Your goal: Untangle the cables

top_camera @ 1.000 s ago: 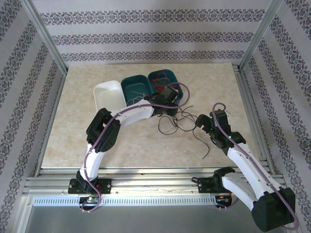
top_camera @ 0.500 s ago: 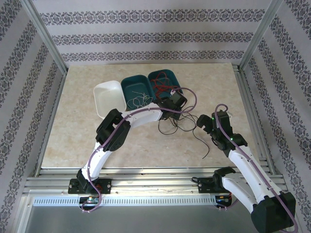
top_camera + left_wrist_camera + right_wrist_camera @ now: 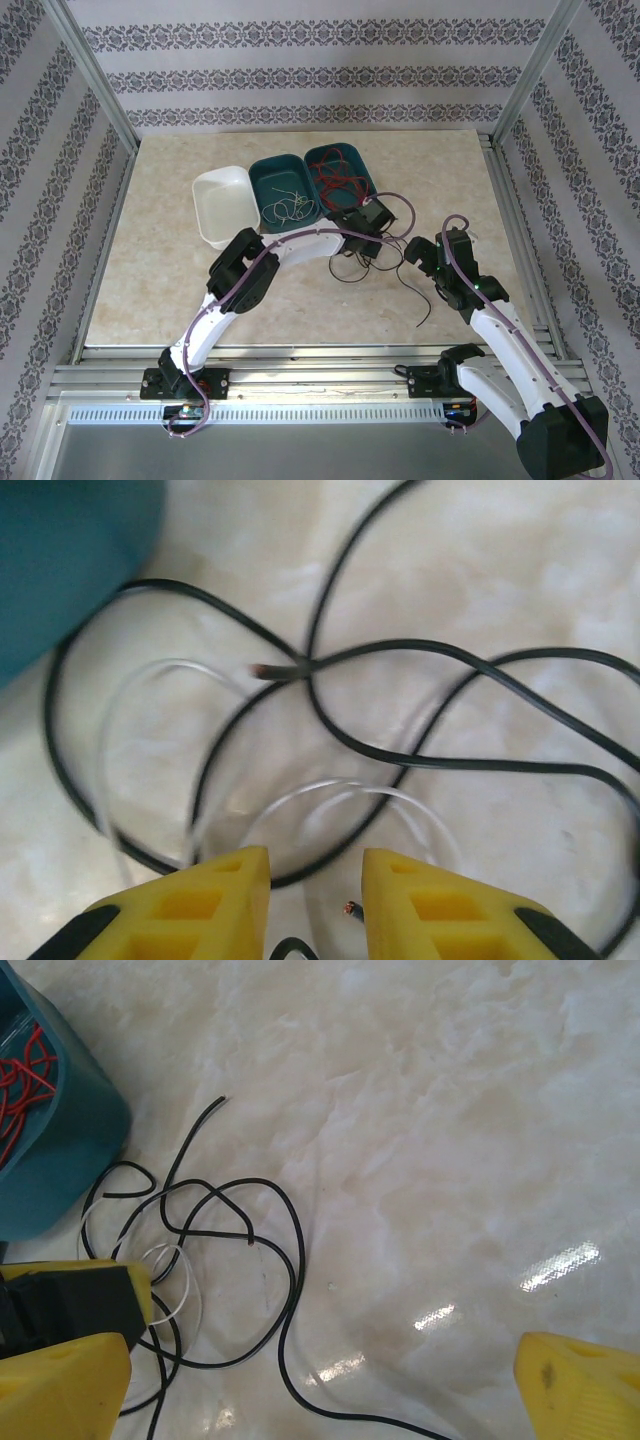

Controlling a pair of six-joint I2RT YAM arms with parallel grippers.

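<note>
The loose cables (image 3: 388, 258) lie as a small tangle of black and white wires on the marble table, just in front of the teal bins. My left gripper (image 3: 362, 247) hangs low over the tangle and is partly closed. In the left wrist view its yellow fingers (image 3: 215, 900) straddle a white loop (image 3: 330, 785), with black strands (image 3: 430, 760) crossing beyond them and nothing held. My right gripper (image 3: 416, 256) sits just right of the tangle, open and empty. The right wrist view shows black loops (image 3: 290, 1250) and a white loop (image 3: 190, 1300) at its left.
Three bins stand behind the tangle: a white one (image 3: 225, 205), a teal one (image 3: 262, 172) holding white wires and a teal one (image 3: 362, 170) holding red wires (image 3: 338, 178). One black strand (image 3: 425, 305) trails toward the front edge. Open marble lies to the right.
My left arm has swung right and toward the front, from over the teal bins down to the tangle on the table. The right arm has hardly moved.
</note>
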